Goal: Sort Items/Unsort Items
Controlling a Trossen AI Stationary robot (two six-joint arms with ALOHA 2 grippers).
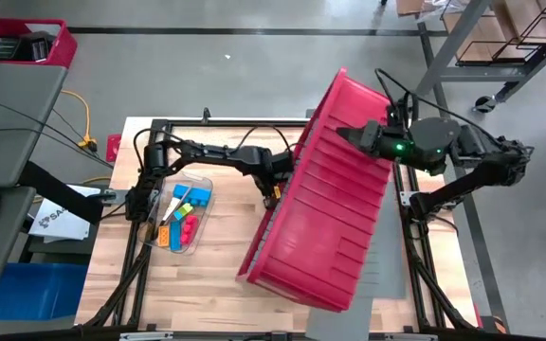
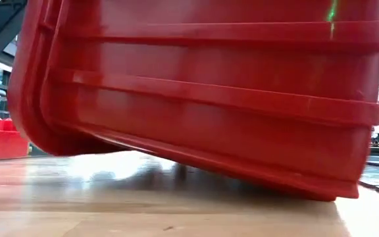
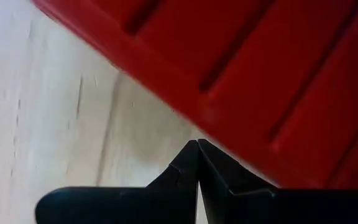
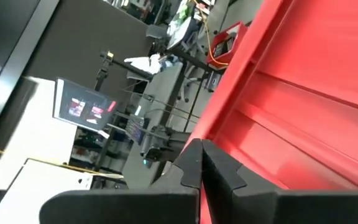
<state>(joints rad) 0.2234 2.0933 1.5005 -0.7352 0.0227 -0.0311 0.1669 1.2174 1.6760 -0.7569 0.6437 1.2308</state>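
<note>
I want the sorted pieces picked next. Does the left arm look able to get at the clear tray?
Probably yes: the tray lies uncovered beside the left arm, clear of the tilted red bin; its end effector is shut at the bin's edge.

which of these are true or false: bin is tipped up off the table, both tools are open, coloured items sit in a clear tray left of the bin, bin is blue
1. The red bin is tilted, one edge raised off the table. True.
2. Both tools are open. False: the left tool and right tool are shut, each against the bin's side.
3. The coloured items lie in a clear tray left of the bin. True.
4. The bin is blue. False: it is red.
</note>
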